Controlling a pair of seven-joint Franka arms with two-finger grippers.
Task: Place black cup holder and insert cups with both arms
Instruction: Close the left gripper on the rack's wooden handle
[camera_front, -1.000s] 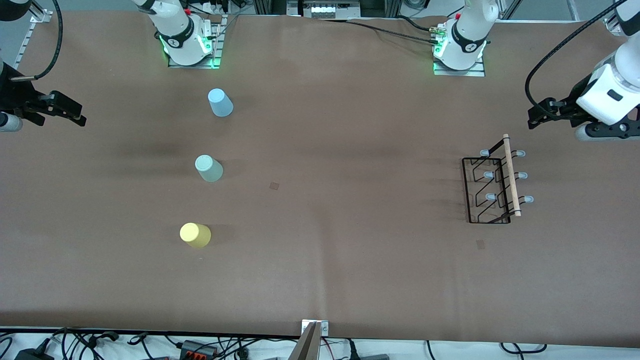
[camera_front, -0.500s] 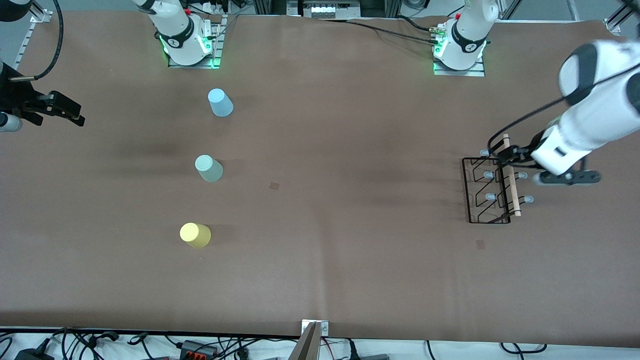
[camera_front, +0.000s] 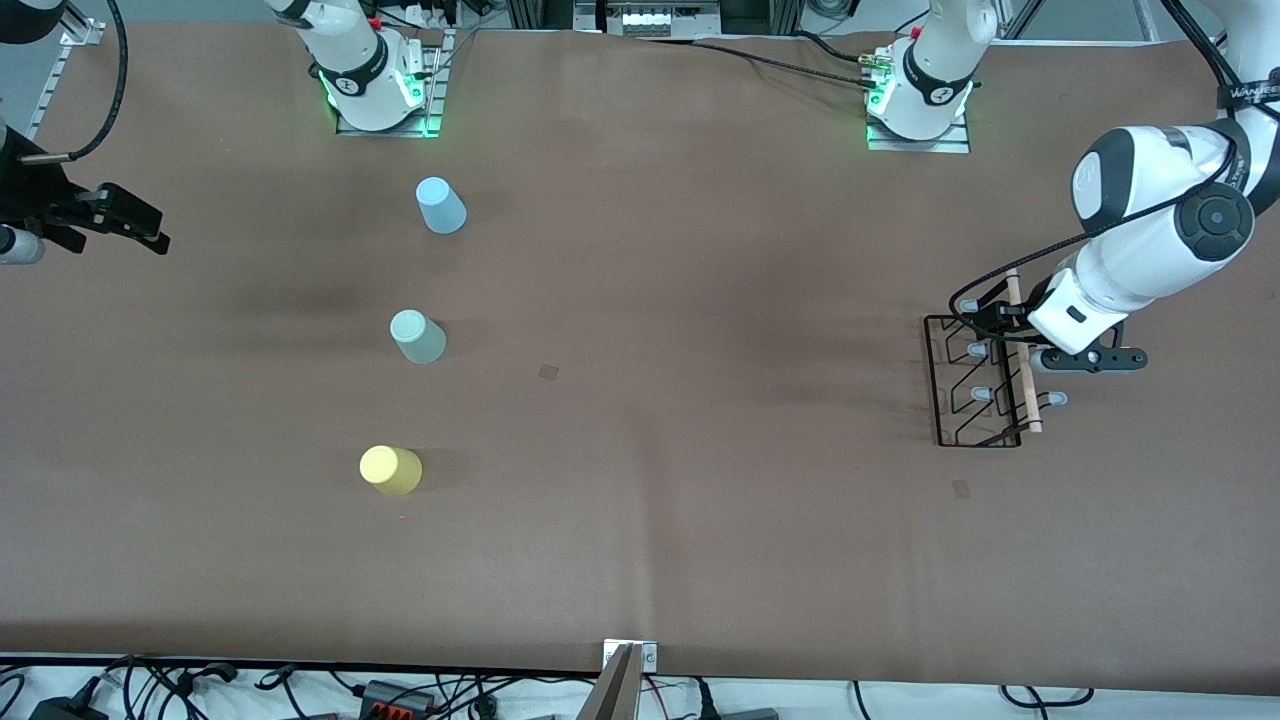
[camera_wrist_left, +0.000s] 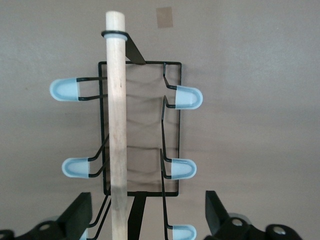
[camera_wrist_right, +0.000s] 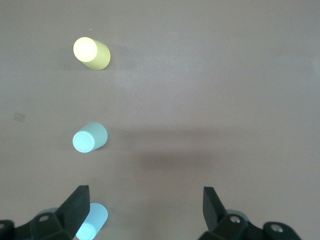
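Black cup holder (camera_front: 980, 380) on the worktop (camera_front: 700, 500) near the left arm's end, directly under the left gripper (camera_wrist_left: 145, 220), fingers spread wide astride its wooden rod handle (camera_wrist_left: 117, 125), rod running base edge to camera edge, right gripper (camera_wrist_right: 142, 220) waiting open over the right arm's end edge.

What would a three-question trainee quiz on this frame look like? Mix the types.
1. True or false: the left gripper hangs open over the thin black wire cup holder with the light wooden rod handle.
2. Which small plastic cup stands nearest the front camera? A light blue cup B sage green cup C yellow cup
3. How many cups sit on the holder's pale-blue-tipped prongs?

Key: 1 true. 2 C. 3 none; all three stand on the brown table, toward the right arm's end. The right gripper waits open.
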